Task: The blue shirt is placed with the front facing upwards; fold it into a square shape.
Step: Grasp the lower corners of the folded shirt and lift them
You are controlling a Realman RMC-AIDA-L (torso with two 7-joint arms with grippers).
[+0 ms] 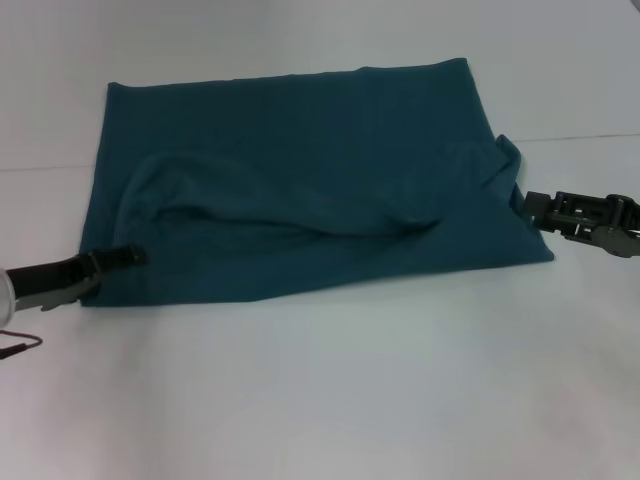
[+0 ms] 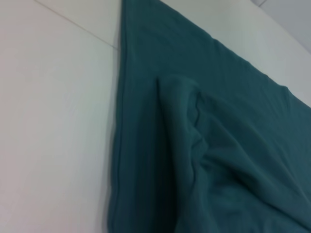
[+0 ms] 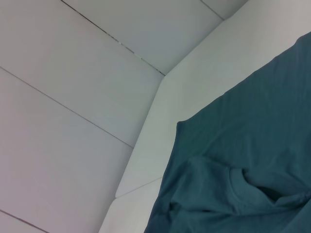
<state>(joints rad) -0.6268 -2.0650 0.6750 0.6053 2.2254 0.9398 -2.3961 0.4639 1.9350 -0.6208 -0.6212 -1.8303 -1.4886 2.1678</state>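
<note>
The blue shirt (image 1: 300, 190) lies folded and rumpled on the smooth white table (image 1: 330, 400). The left gripper (image 1: 128, 257) is open at its near-left corner. Whether the right gripper (image 1: 535, 205), at the right edge, grips anything, I cannot tell.

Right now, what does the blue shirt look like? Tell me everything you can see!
The blue shirt is dark teal, soft-looking cloth, lying folded into a rough rectangle on the white table. No lettering shows, only plain fabric. A long raised wrinkle runs across its middle, and one sleeve bunches at its right edge. The left gripper is at its near left corner, the right gripper at its right edge.
</note>
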